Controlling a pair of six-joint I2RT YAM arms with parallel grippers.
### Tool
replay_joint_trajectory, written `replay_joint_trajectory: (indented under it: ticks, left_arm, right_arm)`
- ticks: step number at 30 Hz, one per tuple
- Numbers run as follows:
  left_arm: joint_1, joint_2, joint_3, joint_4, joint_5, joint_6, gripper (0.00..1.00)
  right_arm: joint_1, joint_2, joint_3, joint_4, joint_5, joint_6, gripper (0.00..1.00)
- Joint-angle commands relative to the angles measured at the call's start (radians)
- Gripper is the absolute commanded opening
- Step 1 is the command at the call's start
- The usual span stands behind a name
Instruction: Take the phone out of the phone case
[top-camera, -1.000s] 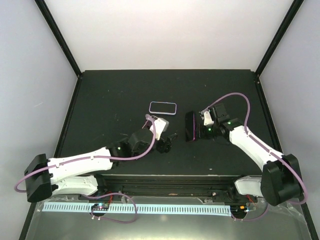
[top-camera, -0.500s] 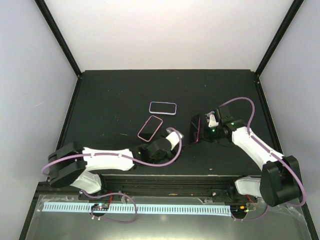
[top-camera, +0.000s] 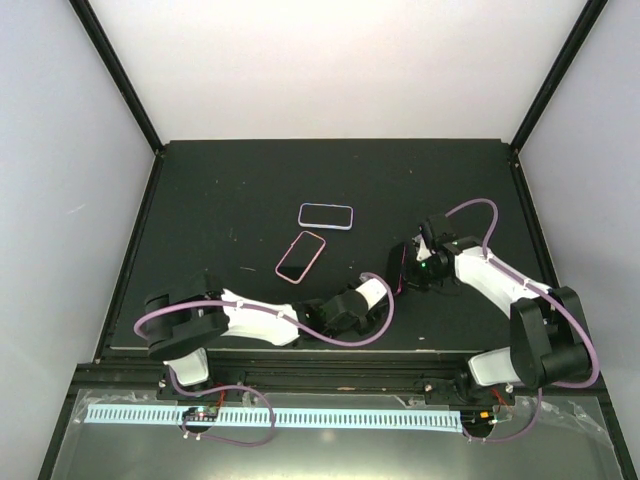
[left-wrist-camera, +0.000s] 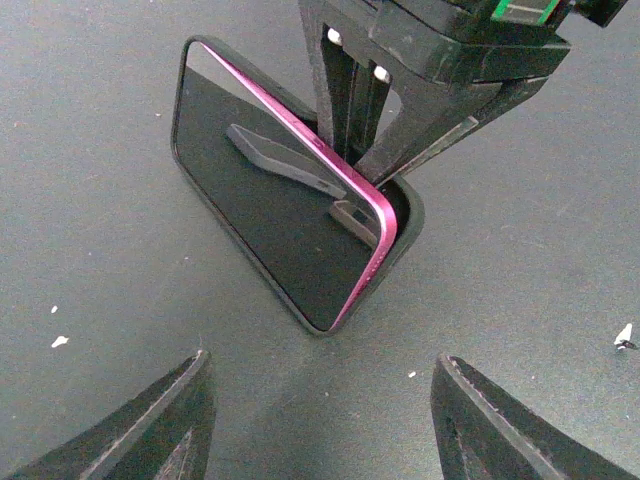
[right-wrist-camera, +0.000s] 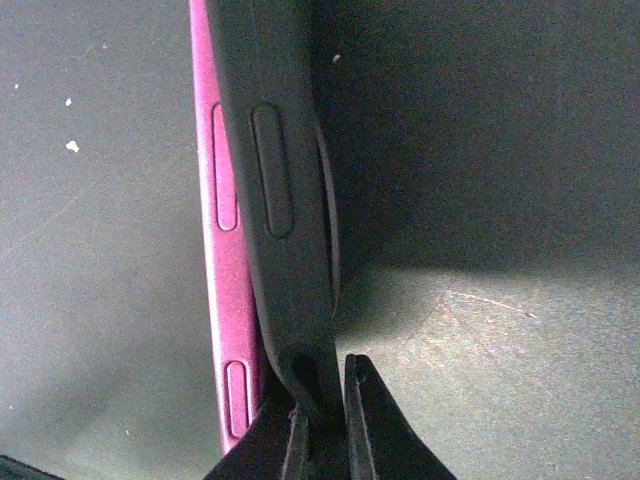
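The phone (left-wrist-camera: 270, 220) stood right of the middle of the table (top-camera: 200, 200), nearer the front edge than the back and well in from the right edge, with bare tabletop all around it. Two flat slabs lay to its left, one pink-rimmed (top-camera: 301, 256) and one pale-rimmed (top-camera: 326, 215) further back. I could not tell whether they were phones or cases, and both were well apart from the work. The left gripper (left-wrist-camera: 320, 440) sat low just in front of the screen, its fingers (left-wrist-camera: 150, 430) spread wide and touching nothing. The right gripper (right-wrist-camera: 325, 415) was pinching one end of the dark phone case (left-wrist-camera: 408, 215), its body directly behind the case. The phone stood on a long edge, slightly tilted, its long axis running roughly front to back and its screen facing left. Its pink edge stood proud of the case along the top and at the pinched end.
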Motion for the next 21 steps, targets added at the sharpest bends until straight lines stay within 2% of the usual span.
replay_joint_trajectory:
  ticks: [1,6,12,21]
  left_arm:
    - [-0.008,0.021,0.047,0.056,-0.051,0.01,0.6]
    - [-0.007,0.052,0.056,0.13,-0.052,0.087,0.63]
    - [-0.008,0.127,0.139,0.119,-0.054,0.155,0.65]
    - [-0.008,0.179,0.192,0.081,-0.108,0.176,0.57]
  right_arm:
    - [-0.006,-0.011,0.031,0.002,0.088,-0.007,0.01]
    - [-0.005,0.005,0.03,0.03,0.026,0.006,0.01]
    - [-0.006,0.011,0.049,0.025,0.023,0.002,0.01]
    - [-0.005,-0.002,0.04,0.024,0.006,-0.007,0.01]
